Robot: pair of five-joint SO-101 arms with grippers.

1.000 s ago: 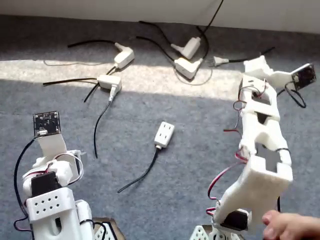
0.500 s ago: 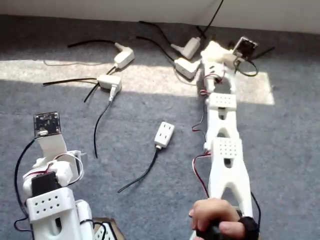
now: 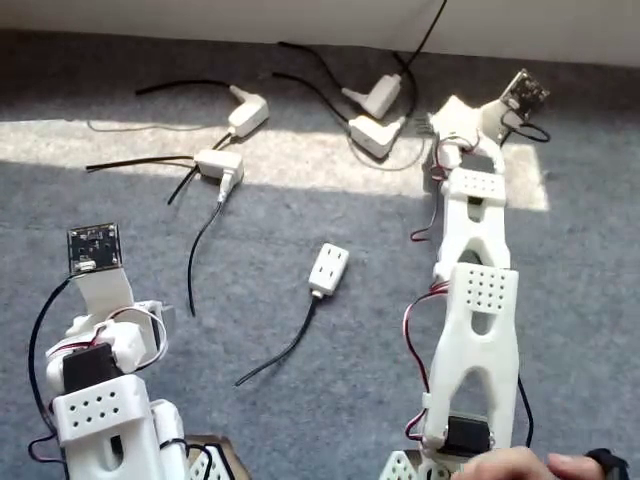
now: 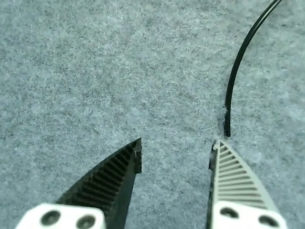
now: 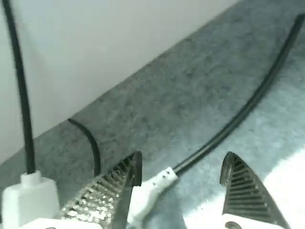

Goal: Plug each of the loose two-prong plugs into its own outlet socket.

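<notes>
Right arm: stretched toward the far right of the table (image 3: 570, 260), right hand (image 5: 183, 167) spread, the loose plug (image 5: 151, 187) lying between its fingers, unpinched.
Left arm: folded at near left, left hand (image 4: 176, 145) spread above the table, a black cord (image 4: 236, 76) ending beside one finger.
Socket: white outlet (image 3: 328, 268) lies mid-table, apart from both arms.
Change: the right arm has swung slightly rightward in the last half second; the left arm is unmoved.

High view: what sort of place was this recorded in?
Probably an indoor robotics test bench: a grey carpet-like surface against a pale wall, with a white outlet block and corded plugs scattered before the left arm and right arm.
</notes>
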